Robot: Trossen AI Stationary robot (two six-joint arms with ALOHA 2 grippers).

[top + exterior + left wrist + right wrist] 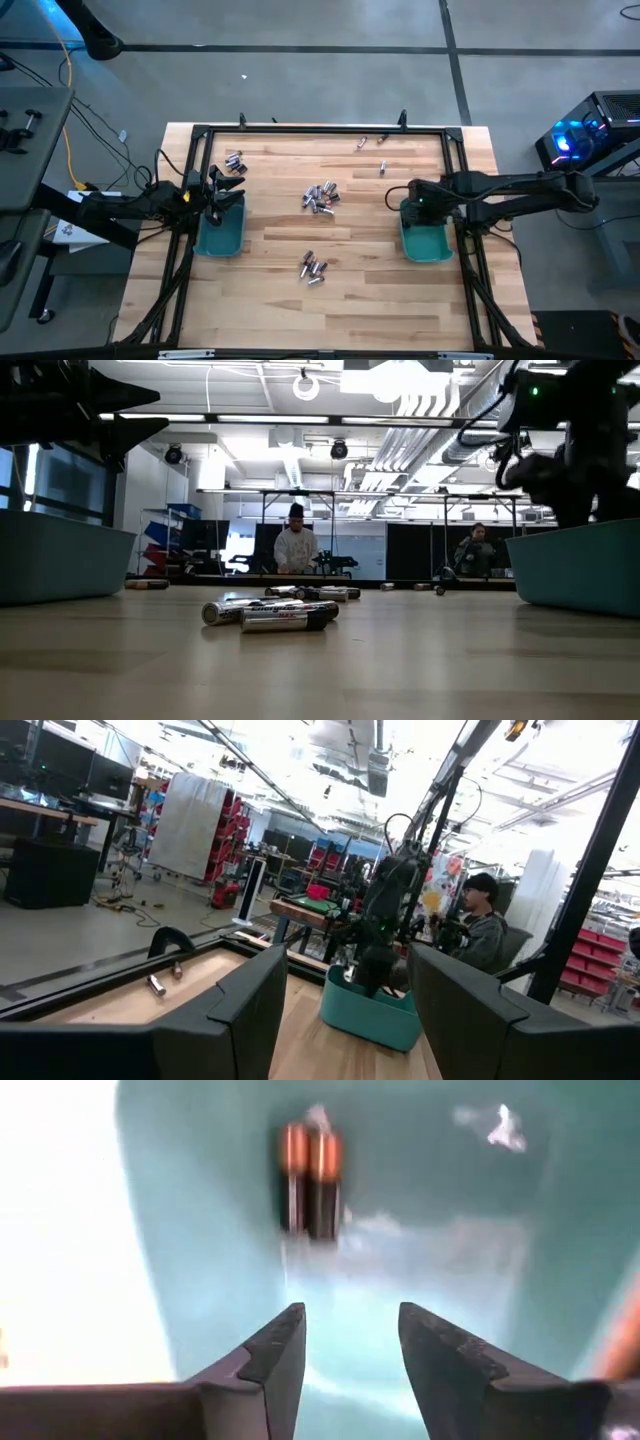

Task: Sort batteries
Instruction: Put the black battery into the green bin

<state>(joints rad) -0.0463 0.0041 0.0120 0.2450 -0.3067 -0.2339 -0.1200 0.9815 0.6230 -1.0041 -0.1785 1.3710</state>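
Batteries lie in several loose clusters on the wooden table point(350, 300): a central heap point(320, 197), a smaller group nearer the front point(312, 268), a few by the left bin point(234, 161), and strays near the far rail point(372, 141). Two dark cells with copper ends point(310, 1178) already lie side by side in the right bin point(425, 240).

Right gripper point(350, 1342) hangs over that right bin, jaws apart and empty, pointing down at the bin floor. Left gripper point(345, 1010) sits over the left bin point(220, 232), jaws apart, nothing between them.

Risks, as judged:
- Cells are smooth round cylinders on a flat plank top; a nudge from a finger would likely roll them, possibly toward the table edge.
- Central heap is packed and crossed over itself, so a pinch there could catch two at once or flick a neighbour away.
- Silvery and dark cells are mixed and small; picking the wrong kind for a bin seems easy.
- Bins are light-looking teal plastic with sloped glossy walls; a gripper lifting out carelessly could clip the rim and shift the bin.
- Black metal frame point(320, 130) borders the table, close to the far strays; awkward reach there.
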